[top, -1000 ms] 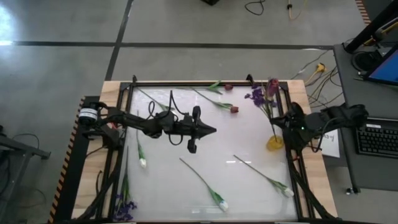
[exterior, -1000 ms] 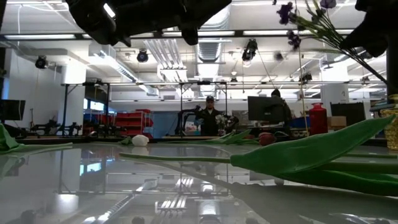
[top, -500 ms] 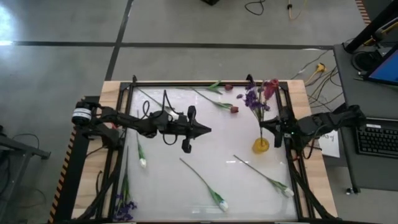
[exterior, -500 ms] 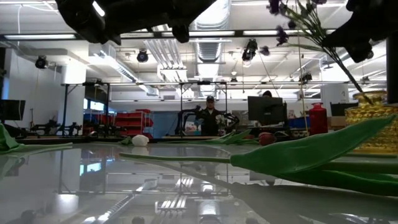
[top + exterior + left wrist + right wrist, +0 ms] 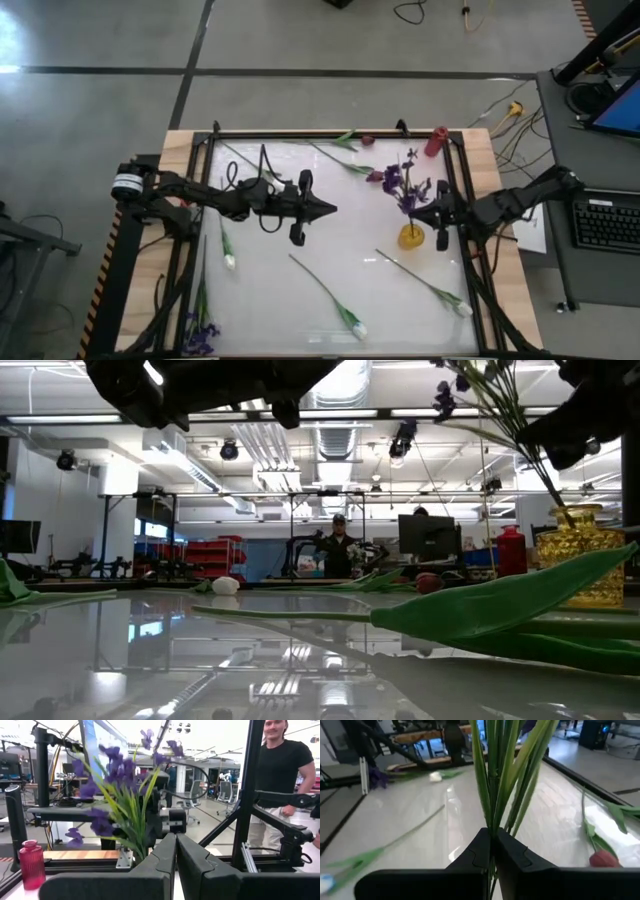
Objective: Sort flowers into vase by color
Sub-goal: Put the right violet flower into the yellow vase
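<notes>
Gripping purple flowers (image 5: 400,180) stems, right end effector (image 5: 432,217) over yellow vase (image 5: 410,237) | left end effector (image 5: 325,209) closed, empty

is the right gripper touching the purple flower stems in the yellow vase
Touching. In the right wrist view, the right gripper has its fingers closed around the green stems of the purple flowers, which pass between them. The yellow vase stands below.

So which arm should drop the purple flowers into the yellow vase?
The right one. Its gripper already pinches the purple flowers by their stems over the yellow vase; the left gripper is empty, mid-table.
</notes>
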